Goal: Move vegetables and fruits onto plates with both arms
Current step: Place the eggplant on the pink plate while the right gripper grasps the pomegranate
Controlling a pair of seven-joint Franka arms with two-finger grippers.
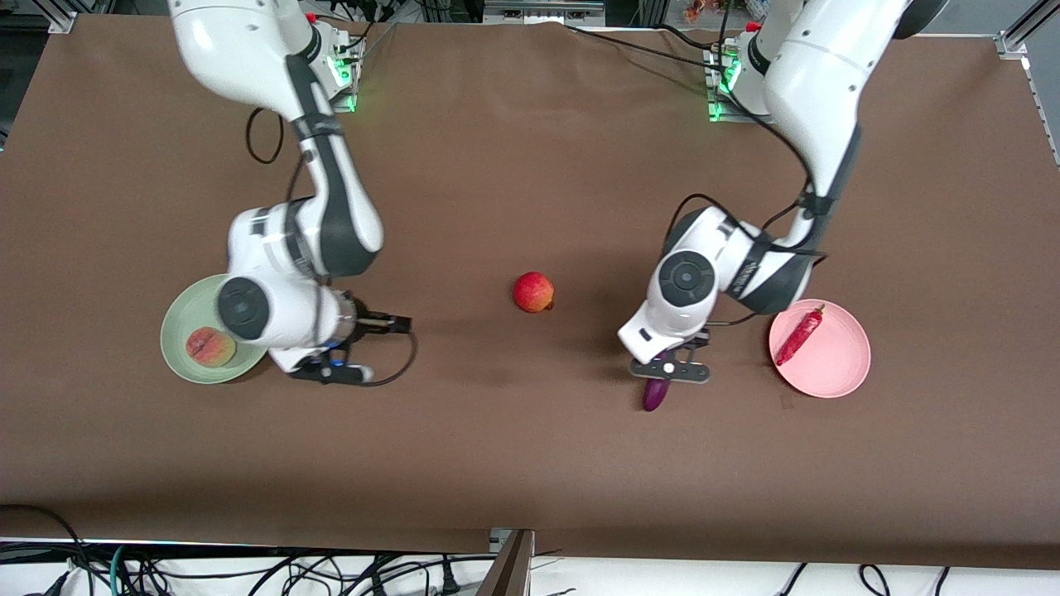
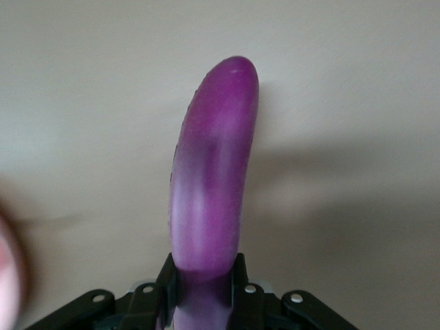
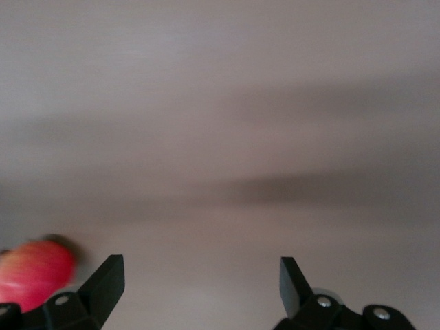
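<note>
My left gripper (image 1: 665, 369) is shut on the purple eggplant (image 1: 654, 396), between the apple and the pink plate (image 1: 838, 368). In the left wrist view both fingers press the eggplant (image 2: 213, 179) near its base, and its rounded tip points away over the brown table. A red chili (image 1: 799, 335) lies on the pink plate. The peach (image 1: 209, 346) sits on the green plate (image 1: 178, 319). My right gripper (image 1: 374, 348) is open and empty beside the green plate, turned toward the red apple (image 1: 533, 291) at mid-table. The right wrist view catches the apple (image 3: 34, 275) at its edge, outside the open gripper (image 3: 201, 282).
Brown cloth covers the whole table (image 1: 530, 463). Black cables hang from both arms, and more cables lie off the table's edge nearest the front camera (image 1: 331, 571). The arm bases stand along the edge farthest from that camera.
</note>
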